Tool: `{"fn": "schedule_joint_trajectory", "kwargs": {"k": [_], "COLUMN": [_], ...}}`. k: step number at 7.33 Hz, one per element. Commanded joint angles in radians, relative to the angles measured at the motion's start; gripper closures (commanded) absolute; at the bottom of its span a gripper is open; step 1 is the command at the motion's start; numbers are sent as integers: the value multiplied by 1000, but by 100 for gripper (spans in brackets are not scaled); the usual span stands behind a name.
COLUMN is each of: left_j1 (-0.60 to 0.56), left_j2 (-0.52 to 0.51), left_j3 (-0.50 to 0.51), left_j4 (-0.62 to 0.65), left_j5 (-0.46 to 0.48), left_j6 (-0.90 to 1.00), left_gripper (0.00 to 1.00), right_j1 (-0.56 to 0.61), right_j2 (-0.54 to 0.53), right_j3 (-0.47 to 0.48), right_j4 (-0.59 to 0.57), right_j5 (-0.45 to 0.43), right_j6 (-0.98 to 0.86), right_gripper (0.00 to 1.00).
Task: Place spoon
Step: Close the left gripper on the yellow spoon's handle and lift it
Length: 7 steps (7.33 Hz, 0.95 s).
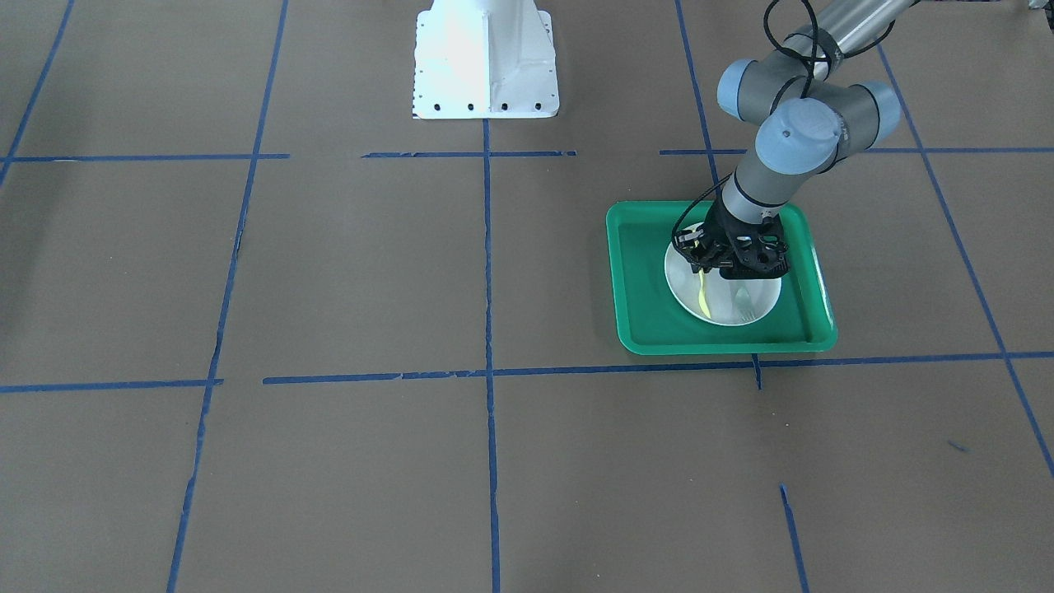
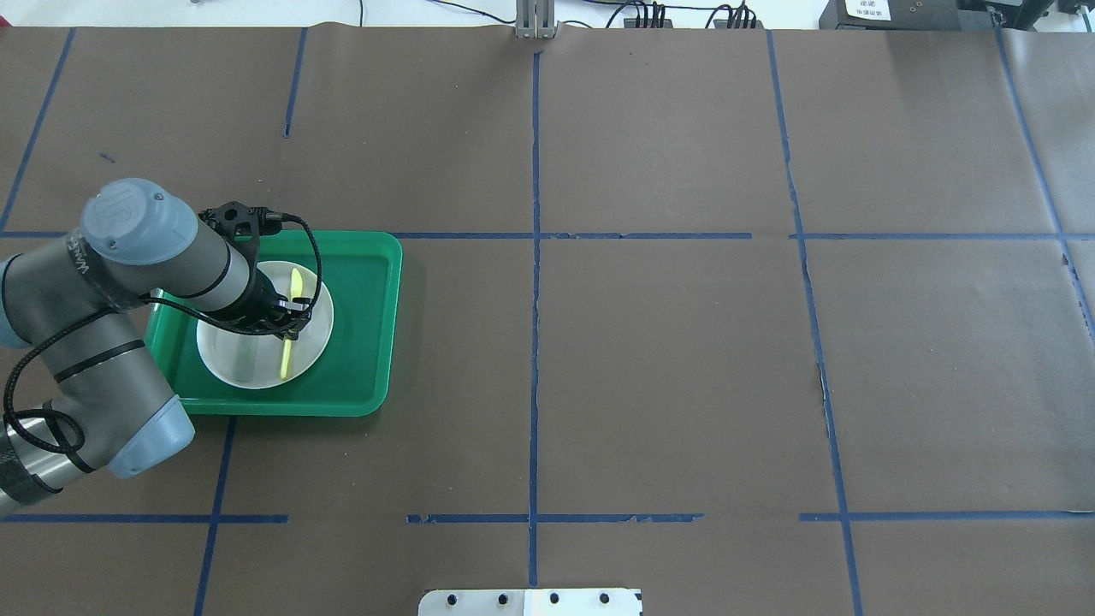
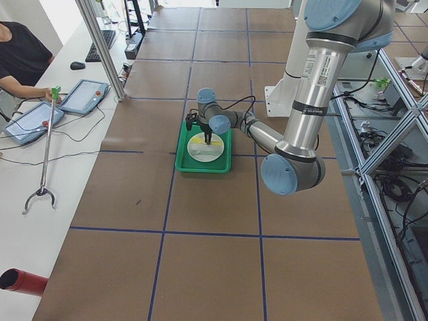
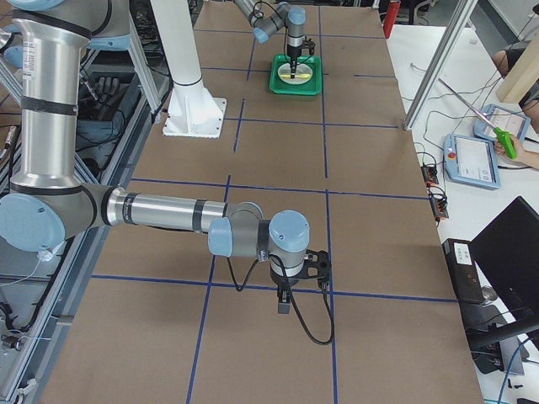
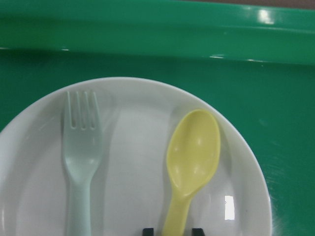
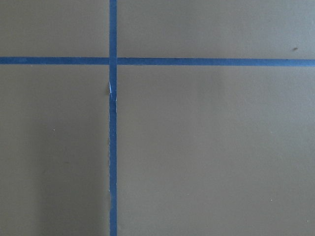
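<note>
Yellow spoon (image 5: 192, 152) flat on the white plate (image 5: 138, 147), bowl pointing away from the robot, handle back toward it. Just beside it on the same plate, a pale green fork (image 5: 81, 147), roughly parallel and not touching. Plate inside a green tray (image 5: 275, 83) on the brown table (image 2: 667, 359), on the robot's left side.

Upright over the plate, the left gripper (image 5: 173, 231), down at the spoon's handle. Jaws narrow, one black fingertip (image 5: 197, 231) on either side of the handle, with a thin sliver of plate showing between the handle and the other fingertip, so straddling rather than pinching, by the look of it.

Well apart from the tray, the right gripper (image 4: 285, 305), pointing down, high over bare table near crossing blue tape lines (image 6: 112, 147). Cannot tell from the side view whether those jaws stand wide or narrow
</note>
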Motion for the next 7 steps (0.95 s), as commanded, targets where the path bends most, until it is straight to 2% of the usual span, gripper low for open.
{"fn": "schedule_joint_trajectory", "kwargs": {"k": [1, 2, 4, 5, 7], "left_j1": [-4, -9, -15, -15, -4], "left_j2": [2, 6, 49, 33, -36], "left_j3": [-10, -32, -144, -169, -145], "left_j4": [1, 4, 27, 73, 107], "left_j5": [1, -1, -4, -6, -6], "left_j6": [3, 3, 3, 3, -24], "left_gripper": [93, 93, 97, 99, 99], "right_j1": [0, 0, 0, 0, 0], "right_j2": [0, 0, 0, 0, 0], "right_j3": [0, 0, 0, 0, 0], "right_j4": [0, 0, 0, 2, 0], "right_j5": [0, 0, 0, 0, 0], "right_j6": [0, -2, 0, 0, 0], "right_gripper": [0, 0, 0, 0, 0]}}
